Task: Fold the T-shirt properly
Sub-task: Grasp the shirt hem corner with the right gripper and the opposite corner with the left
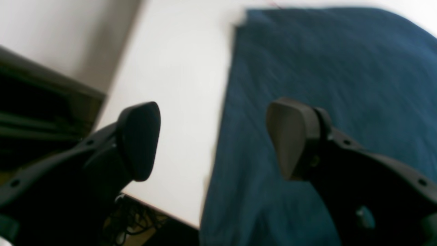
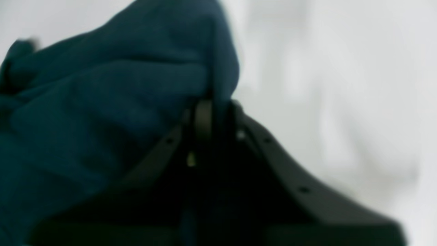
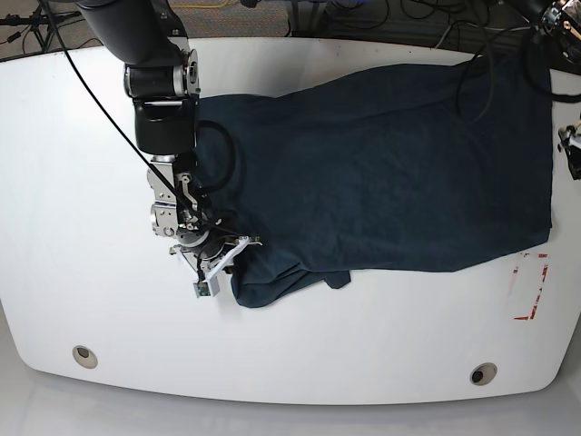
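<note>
The shirt point(image 3: 381, 173) lies spread on the table point(image 3: 82, 182), long axis left to right in the base view; the right gripper point(image 2: 213, 109) pinches its bunched corner (the far end lies well away); the left gripper point(image 1: 213, 140) gapes empty over the shirt's edge; no writing legible.

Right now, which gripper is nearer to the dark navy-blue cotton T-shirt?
Right. The right gripper is shut on the dark navy-blue cotton T-shirt, pinching its edge. The left gripper hangs open above the shirt's border, touching nothing.
</note>
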Motion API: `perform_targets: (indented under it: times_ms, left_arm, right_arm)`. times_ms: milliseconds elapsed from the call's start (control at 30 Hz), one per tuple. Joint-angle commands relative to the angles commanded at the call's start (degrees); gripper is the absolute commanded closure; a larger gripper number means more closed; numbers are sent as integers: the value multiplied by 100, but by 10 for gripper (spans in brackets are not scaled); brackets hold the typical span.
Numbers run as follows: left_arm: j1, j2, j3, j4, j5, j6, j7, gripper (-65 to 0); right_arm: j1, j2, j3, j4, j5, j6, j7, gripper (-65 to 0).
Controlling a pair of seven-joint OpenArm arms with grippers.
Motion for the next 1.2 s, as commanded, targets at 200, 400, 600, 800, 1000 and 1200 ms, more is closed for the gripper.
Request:
perform_targets:
  times_ms: [200, 400, 600, 800, 1000, 1200]
  left_arm:
    - [-756, -9, 211, -914, 844, 0, -211, -550]
    - [-1160, -9, 378, -1873, 1424, 0, -1046, -635]
    - [-1495, -273, 475, -3042, 1697, 0, -1688, -635]
    - [-1837, -624, 695, -4475, 1697, 0, -2462, -635]
    - [-2163, -818, 1046, -5354, 1697, 0, -2927, -635]
    - [-2435, -818, 1257, -5802, 1697, 0, -3182, -633]
  right_arm:
    - [-9, 0, 0, 0, 0, -9, 0, 0]
    - [-9, -9, 0, 0, 0, -9, 0, 0]
    - [-9, 0, 9, 0, 0, -9, 0, 0]
    - [-18, 0, 9, 0, 0, -9, 0, 0]
    - [-18, 0, 9, 0, 0, -9, 9, 0]
    - [-18, 0, 9, 0, 26, -9, 18, 0]
